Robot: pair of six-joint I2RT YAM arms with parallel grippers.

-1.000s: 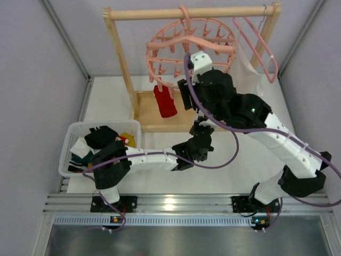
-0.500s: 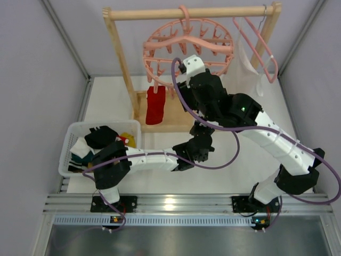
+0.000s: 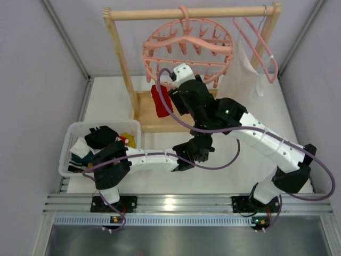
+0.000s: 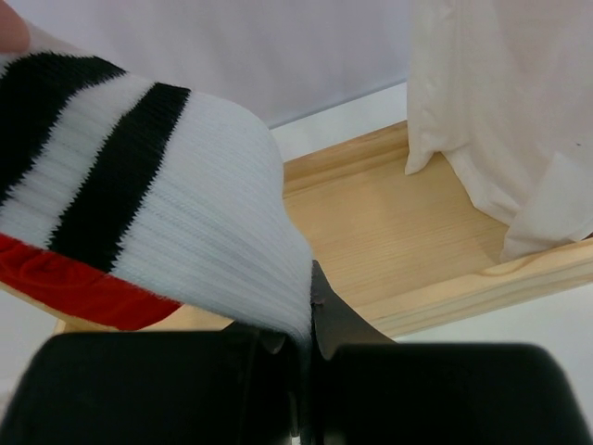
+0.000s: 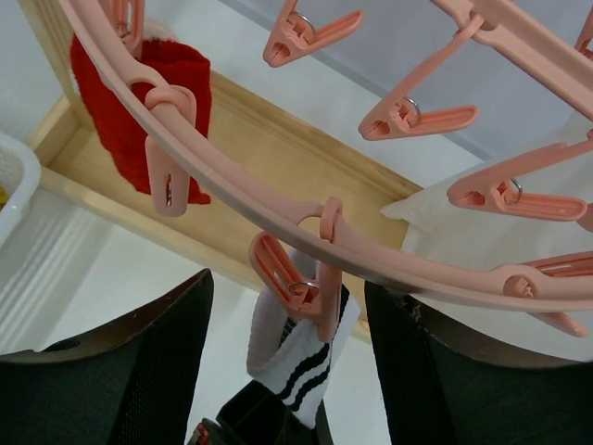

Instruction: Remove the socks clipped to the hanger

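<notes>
The round pink hanger (image 3: 187,47) hangs from the wooden rack; its ring (image 5: 306,209) crosses the right wrist view. A red sock (image 3: 161,101) (image 5: 130,102) hangs from a clip on the ring's left. A white sock with black stripes (image 5: 298,350) hangs from another clip (image 5: 298,278). My right gripper (image 5: 287,287) (image 3: 176,88) is open just under the ring, one finger on each side of that clip. My left gripper (image 4: 310,324) (image 3: 198,140) is shut on the striped sock's (image 4: 157,204) lower end, with the red sock behind it at the left.
A white cloth garment (image 3: 248,64) (image 4: 500,120) and a plain pink coat hanger (image 3: 262,48) hang at the rack's right. The rack's wooden base (image 4: 398,232) lies below. A white basket (image 3: 72,140) holding removed socks stands at the left front.
My right gripper has moved down at the striped sock's clip. The hanger has shifted slightly left and the red sock has swung. The left arm has not moved.
</notes>
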